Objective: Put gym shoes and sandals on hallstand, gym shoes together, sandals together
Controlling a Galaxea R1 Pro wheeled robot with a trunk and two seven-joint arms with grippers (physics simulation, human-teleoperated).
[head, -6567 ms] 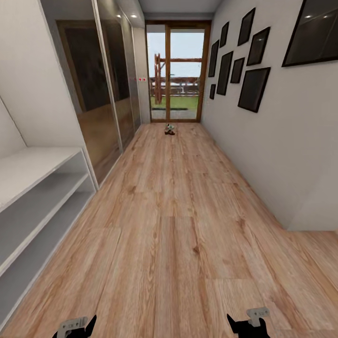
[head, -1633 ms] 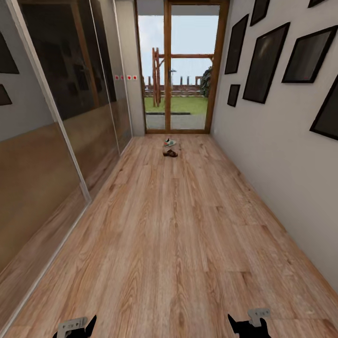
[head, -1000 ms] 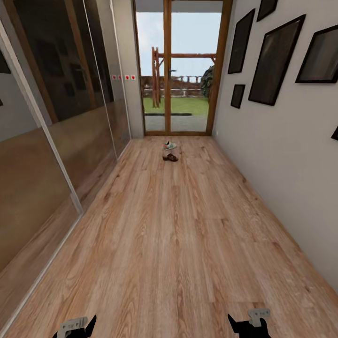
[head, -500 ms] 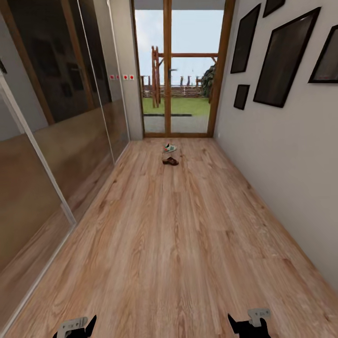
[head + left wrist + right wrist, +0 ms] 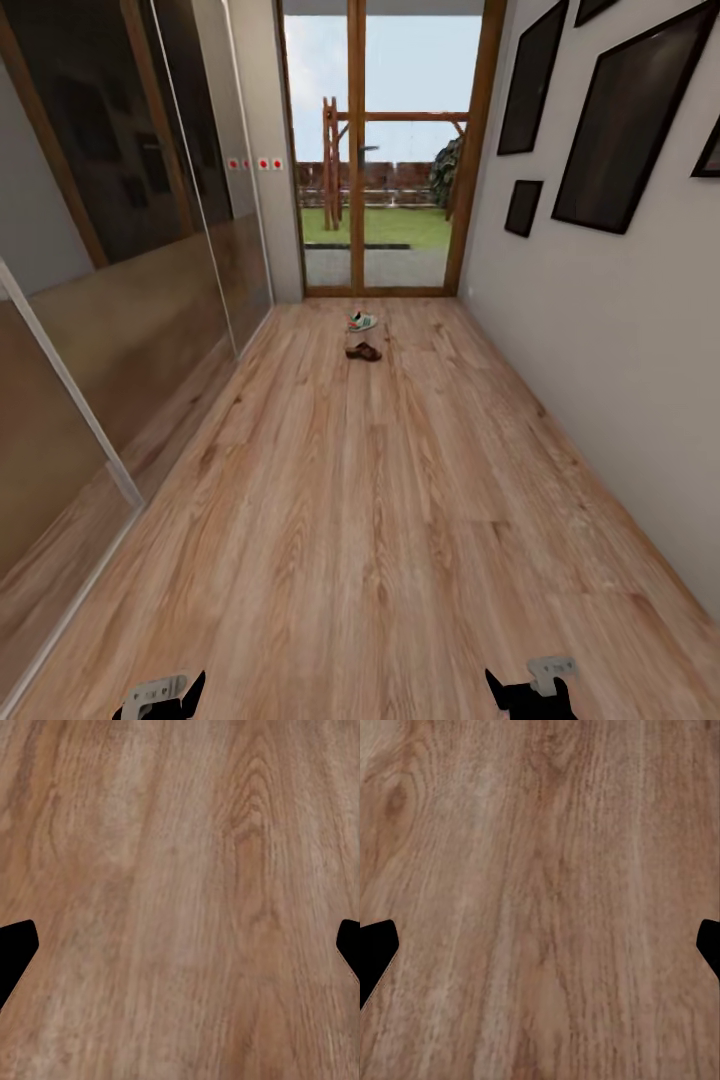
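**Both hands empty over the corridor floor, shoes far ahead**

My left hand (image 5: 180, 952) hangs over bare wood, its two black fingertips (image 5: 15, 952) spread wide at either edge of the left wrist view with nothing between them but plank grain. My right hand (image 5: 540, 952) is the same: fingers well apart, released, only floor under it. In the head view both hands sit low at the bottom edge, the left hand (image 5: 160, 695) on its side and the right hand (image 5: 525, 690) on the other, neither touching anything.

The corridor floor (image 5: 370, 520) runs away from me in light brown planks with visible knots. Far down it, near the glass door (image 5: 375, 150), lies one gym shoe (image 5: 362, 321), cream-white with green and a spot of red-orange. Just nearer to me than it lies a brown sandal (image 5: 363, 352), close to the shoe though I cannot tell if they touch. Both are too small here to tell whether a second of either kind lies with them.

On my left stand glossy sliding panels (image 5: 130, 230); on my right a pale wall carries dark picture frames (image 5: 625, 120).
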